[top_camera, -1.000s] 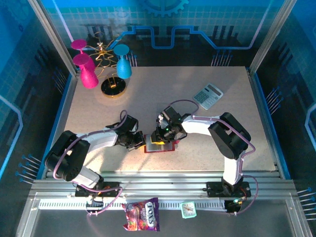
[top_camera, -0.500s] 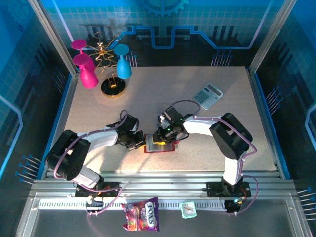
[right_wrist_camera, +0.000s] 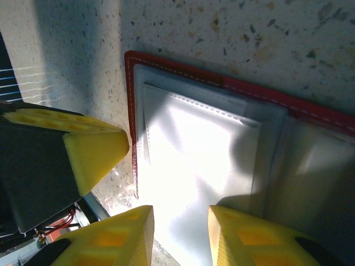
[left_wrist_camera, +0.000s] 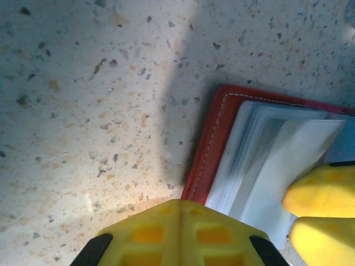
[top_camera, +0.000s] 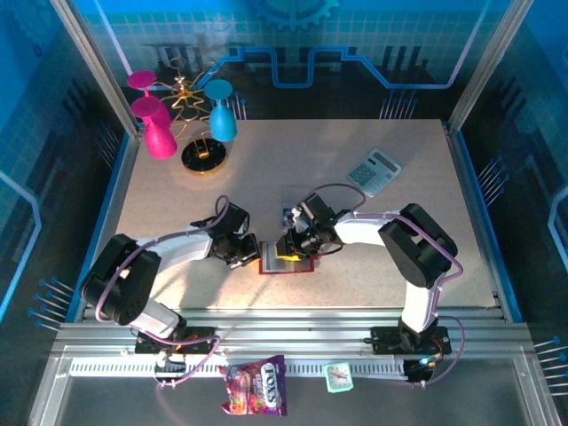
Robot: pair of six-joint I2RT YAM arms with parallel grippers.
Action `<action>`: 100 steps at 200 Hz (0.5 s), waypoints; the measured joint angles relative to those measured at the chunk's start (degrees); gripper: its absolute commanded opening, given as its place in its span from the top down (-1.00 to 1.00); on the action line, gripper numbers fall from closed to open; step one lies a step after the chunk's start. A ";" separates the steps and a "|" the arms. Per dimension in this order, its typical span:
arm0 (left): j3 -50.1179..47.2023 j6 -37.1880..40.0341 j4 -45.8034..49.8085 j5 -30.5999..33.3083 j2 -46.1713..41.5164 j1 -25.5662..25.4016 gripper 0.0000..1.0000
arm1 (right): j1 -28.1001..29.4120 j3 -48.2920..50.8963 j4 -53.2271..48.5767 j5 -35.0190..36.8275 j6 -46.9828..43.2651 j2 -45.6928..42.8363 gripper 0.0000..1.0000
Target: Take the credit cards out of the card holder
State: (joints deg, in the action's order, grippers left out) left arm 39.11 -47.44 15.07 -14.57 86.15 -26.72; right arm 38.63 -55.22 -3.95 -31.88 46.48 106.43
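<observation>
The card holder [top_camera: 288,264] lies open on the table, red outside with grey-white pockets [right_wrist_camera: 199,160] inside. My left gripper [left_wrist_camera: 180,221] is shut, its tip resting on the holder's red left edge [left_wrist_camera: 206,166]. My right gripper [right_wrist_camera: 180,233] is open, its two yellow fingers hovering over the near pocket with nothing between them. The left gripper's fingertip [right_wrist_camera: 94,149] shows beside the holder's edge in the right wrist view. No credit cards can be made out in the pockets. A small blue flat piece [top_camera: 289,213], perhaps a card, lies just behind the right wrist.
A grey calculator [top_camera: 374,170] lies at the back right. Pink and blue goblets [top_camera: 160,129] and a gold-wire stand on a black base [top_camera: 204,155] stand at the back left. A candy bag [top_camera: 256,387] lies on the rail in front.
The right wrist has shifted slightly right and toward the front over the holder, uncovering the small blue piece behind it. The left gripper stays at the holder's edge.
</observation>
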 measured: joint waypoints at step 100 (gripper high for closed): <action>0.39 -4.22 -3.85 -2.91 -5.64 0.04 0.48 | -1.33 5.25 10.86 -3.58 3.58 -0.04 0.35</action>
State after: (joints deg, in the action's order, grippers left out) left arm 39.51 -51.66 11.22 -17.47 80.51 -26.68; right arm 37.30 -49.98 6.92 -35.46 50.06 106.39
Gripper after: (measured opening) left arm 0.235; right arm 0.328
